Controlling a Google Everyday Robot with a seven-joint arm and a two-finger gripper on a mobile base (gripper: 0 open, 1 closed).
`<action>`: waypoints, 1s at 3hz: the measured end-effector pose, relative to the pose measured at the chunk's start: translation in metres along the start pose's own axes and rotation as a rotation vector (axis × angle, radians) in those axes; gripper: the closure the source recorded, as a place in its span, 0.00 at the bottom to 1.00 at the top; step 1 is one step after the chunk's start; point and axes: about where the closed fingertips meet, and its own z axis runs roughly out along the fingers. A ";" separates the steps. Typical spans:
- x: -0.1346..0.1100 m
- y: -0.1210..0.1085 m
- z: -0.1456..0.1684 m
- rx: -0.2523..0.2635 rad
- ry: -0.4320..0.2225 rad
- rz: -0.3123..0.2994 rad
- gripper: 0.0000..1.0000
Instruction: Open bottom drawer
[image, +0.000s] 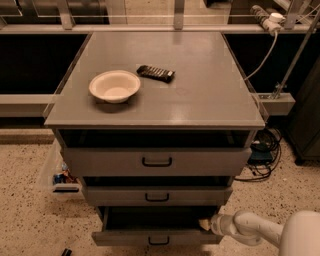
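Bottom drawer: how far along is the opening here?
Done: the bottom drawer is already pulled out, with a dark gap showing behind its front. In hand: the pincer sits at the drawer's right end, not at the handle. Left: perhaps pulling it out further; its full travel is not visible.
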 end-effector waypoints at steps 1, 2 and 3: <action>0.021 0.001 -0.002 -0.038 0.007 0.030 1.00; 0.020 0.002 -0.003 -0.038 0.007 0.030 1.00; 0.033 0.003 -0.022 -0.044 -0.031 0.059 1.00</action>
